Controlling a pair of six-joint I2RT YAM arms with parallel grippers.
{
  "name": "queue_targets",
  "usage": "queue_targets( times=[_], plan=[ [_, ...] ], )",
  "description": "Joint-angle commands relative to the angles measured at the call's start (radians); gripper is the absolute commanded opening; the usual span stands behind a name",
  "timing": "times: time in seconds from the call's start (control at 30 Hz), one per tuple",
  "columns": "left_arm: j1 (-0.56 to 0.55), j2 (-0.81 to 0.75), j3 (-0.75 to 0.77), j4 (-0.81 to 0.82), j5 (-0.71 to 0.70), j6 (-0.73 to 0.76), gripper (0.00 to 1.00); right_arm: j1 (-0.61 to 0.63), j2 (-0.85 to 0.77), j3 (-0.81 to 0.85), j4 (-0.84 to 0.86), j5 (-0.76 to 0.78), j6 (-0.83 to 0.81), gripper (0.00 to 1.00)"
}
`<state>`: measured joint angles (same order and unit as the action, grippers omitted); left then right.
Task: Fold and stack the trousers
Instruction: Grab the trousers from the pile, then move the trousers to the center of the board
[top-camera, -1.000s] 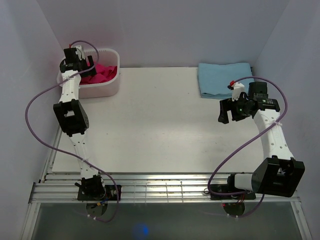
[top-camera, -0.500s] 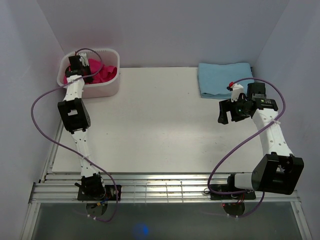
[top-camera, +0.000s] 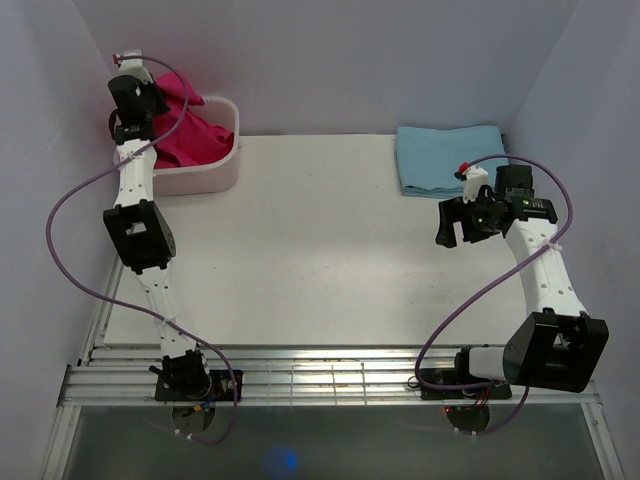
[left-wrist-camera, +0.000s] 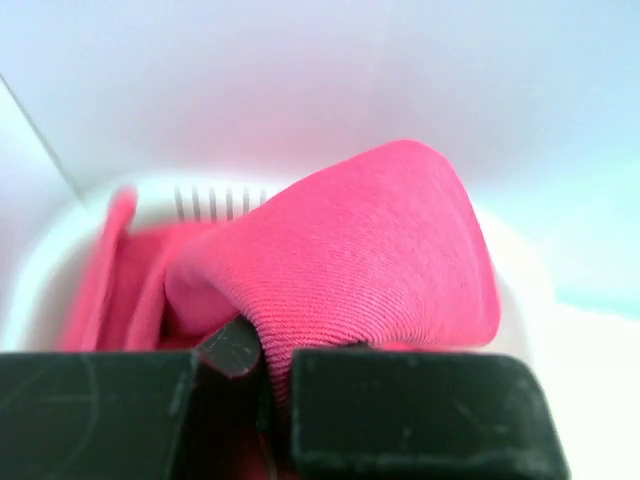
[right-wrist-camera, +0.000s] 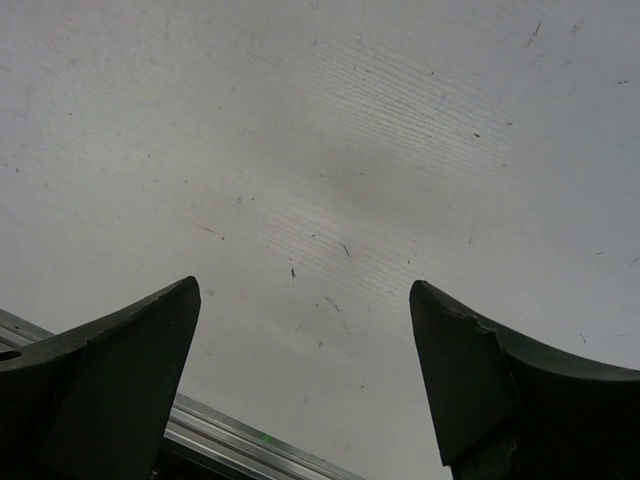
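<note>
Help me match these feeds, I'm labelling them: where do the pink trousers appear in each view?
Top external: upper left, trousers raised partly out of the white basket.
Left wrist: centre, trousers filling the frame, pinched in the left gripper.
Right wrist: not in it; only table under the open right gripper.
Shared landmark: the white basket, its rim behind the fabric in the left wrist view.

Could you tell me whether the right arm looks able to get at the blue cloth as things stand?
Probably yes. The right pincer hangs open over bare table just on the near side of the blue cloth, and nothing lies between them.
</note>
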<state>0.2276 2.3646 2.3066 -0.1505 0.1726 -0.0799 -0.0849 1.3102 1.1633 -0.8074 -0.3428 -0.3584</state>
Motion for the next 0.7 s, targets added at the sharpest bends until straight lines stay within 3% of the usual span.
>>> queue_targets(
  times=[0.0, 0.23, 0.47, 0.67],
  plan=[
    [-0.007, -0.246, 0.154, 0.365, 0.03, -0.055, 0.0, -0.004, -0.048, 0.032, 0.028, -0.019, -0.008, 0.91],
    [-0.043, -0.419, 0.156, 0.609, 0.05, -0.078, 0.0, -0.004, -0.094, 0.013, 0.048, -0.028, -0.014, 0.9],
    [-0.077, -0.609, 0.14, 0.721, 0.079, -0.128, 0.0, -0.004, -0.127, -0.022, 0.07, -0.053, -0.008, 0.9],
    [-0.077, -0.818, -0.1, 0.74, 0.224, -0.201, 0.0, -0.004, -0.137, -0.031, 0.08, -0.081, 0.006, 0.9]
  ],
)
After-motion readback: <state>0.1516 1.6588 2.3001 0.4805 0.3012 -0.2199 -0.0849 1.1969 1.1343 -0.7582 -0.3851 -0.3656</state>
